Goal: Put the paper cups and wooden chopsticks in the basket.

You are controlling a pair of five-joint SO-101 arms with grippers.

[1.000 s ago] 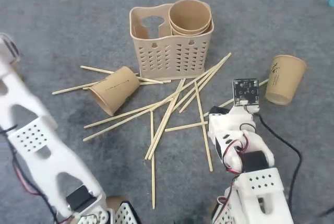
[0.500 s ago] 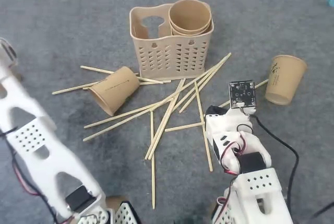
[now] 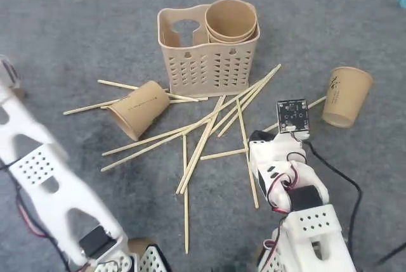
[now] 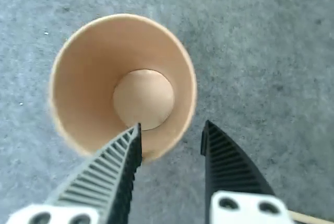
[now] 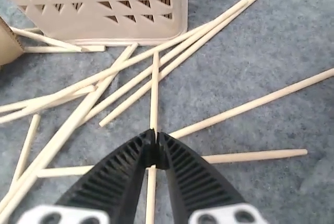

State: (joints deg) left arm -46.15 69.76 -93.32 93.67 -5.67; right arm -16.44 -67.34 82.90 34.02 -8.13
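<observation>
Holding two paper cups (image 3: 231, 18), the basket (image 3: 206, 66) awaits the rest; right hand (image 5: 155, 139) hovers shut and empty over a chopstick (image 5: 154, 88), left hand (image 4: 171, 127) gapes astride the rim of another cup (image 4: 94, 78).

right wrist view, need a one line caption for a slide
Right gripper closed and empty over one wooden chopstick amid the scattered sticks, with the basket just beyond.

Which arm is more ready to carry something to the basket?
Left. The right fingers are shut and empty near the basket. The left fingers are open across a cup rim, gripping nothing yet.
</observation>
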